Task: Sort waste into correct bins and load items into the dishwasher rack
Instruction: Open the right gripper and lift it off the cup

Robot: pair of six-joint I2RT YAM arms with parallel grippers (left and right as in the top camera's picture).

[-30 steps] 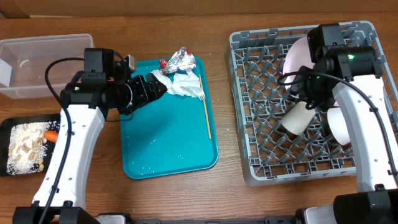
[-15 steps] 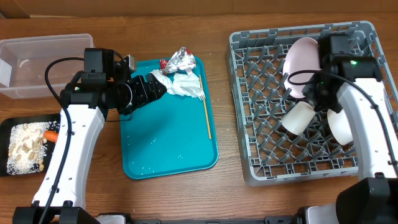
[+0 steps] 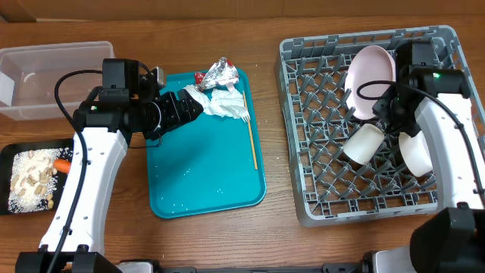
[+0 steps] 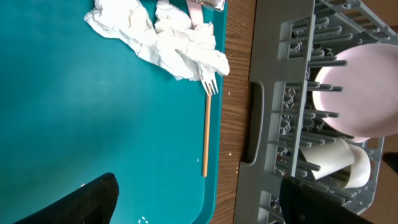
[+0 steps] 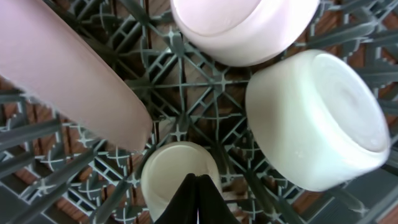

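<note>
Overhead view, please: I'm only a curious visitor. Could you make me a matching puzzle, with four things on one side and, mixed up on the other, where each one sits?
Things:
1. plate
2. fork
3. carrot
4. cup

Places:
A. in the black tray
B. on the teal tray, tines at the napkins
C. standing on edge in the rack
D. lying on its side in the rack

Pairs: 1-C, 2-B, 3-A, 4-D
</note>
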